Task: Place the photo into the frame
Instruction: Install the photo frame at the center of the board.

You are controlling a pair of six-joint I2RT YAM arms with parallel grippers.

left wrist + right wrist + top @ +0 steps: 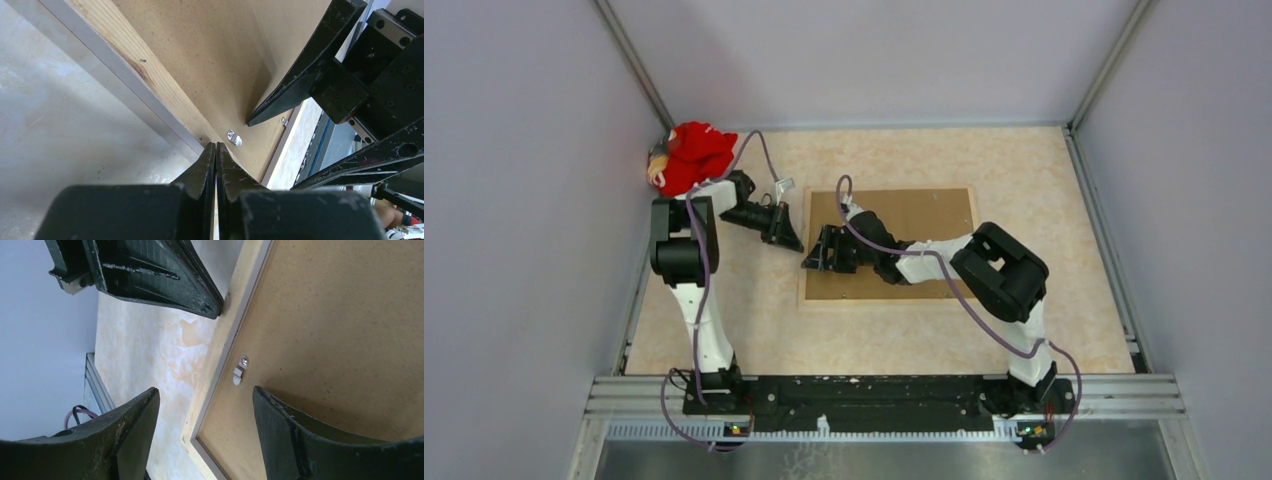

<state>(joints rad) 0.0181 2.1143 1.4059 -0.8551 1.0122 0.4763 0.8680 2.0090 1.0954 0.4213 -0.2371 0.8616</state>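
Beige marbled table (1064, 200), frame (150, 75) lying back-up near its middle, red cloth bundle (694, 155) in far-left corner

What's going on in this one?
The frame lies face down on the table with its brown backing board in place. The left gripper, shut, has its tips at the frame's left edge. The right gripper is open, straddling that edge beside a small metal clip. The photo is not in view.

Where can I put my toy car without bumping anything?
Bare table lies right of the frame, and in the strip between it and the arm bases. Crowded: the frame's left edge, where the left gripper and right gripper meet, and the red cloth's far-left corner.
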